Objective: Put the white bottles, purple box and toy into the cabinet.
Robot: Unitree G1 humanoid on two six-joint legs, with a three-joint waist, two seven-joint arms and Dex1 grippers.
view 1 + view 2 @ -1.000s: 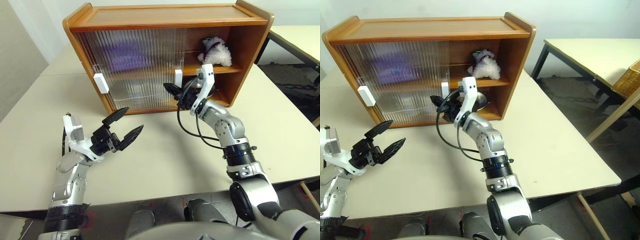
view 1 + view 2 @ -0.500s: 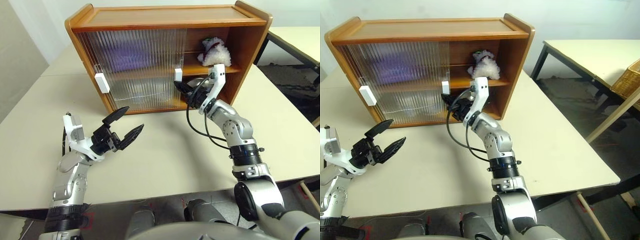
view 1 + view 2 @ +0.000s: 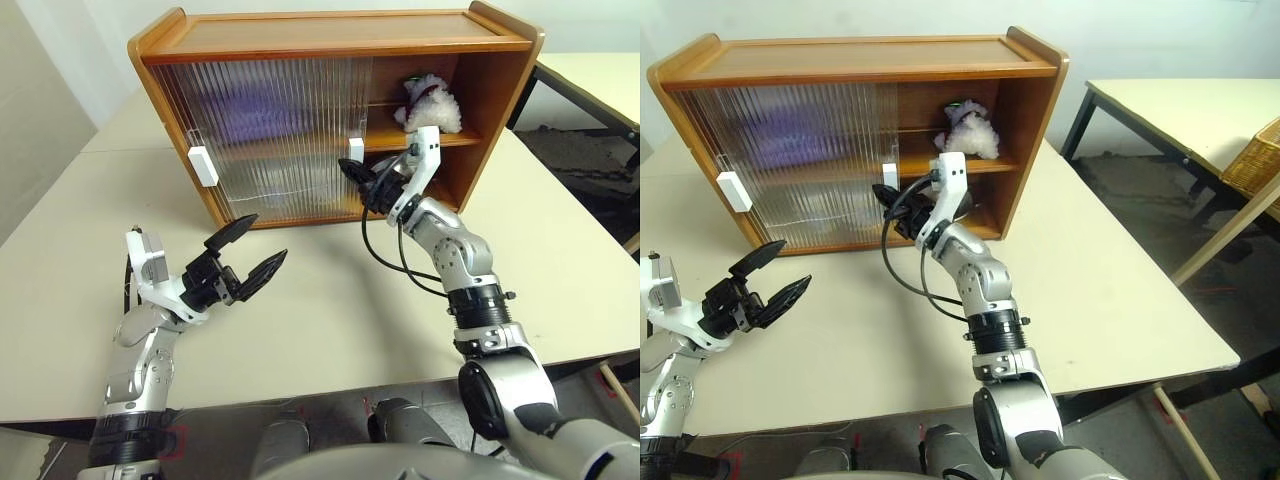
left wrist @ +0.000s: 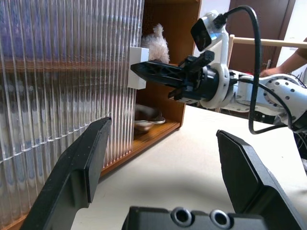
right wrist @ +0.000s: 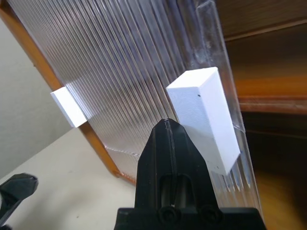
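Since half a second ago, the right gripper (image 3: pixel 352 169) has been drawn slightly back leftward, its fingers pressed together, empty, tip just beside the sliding door's white handle (image 3: pixel 356 150). At left, the left gripper (image 3: pixel 248 250) is held spread wide above the table (image 3: pixel 330 300), empty. In the cabinet (image 3: pixel 300 35), a purple blur is seen behind the ribbed door; the toy (image 3: pixel 428 102) sits on the upper shelf at right.

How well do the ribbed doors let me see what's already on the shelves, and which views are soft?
Left eye view: the cabinet doors' ribbing smears the purple box into a vague haze. Left wrist view: the left gripper is soft and dark up close; the toy is sharp. Right wrist view: the right gripper is fairly sharp and the white handle is crisp.
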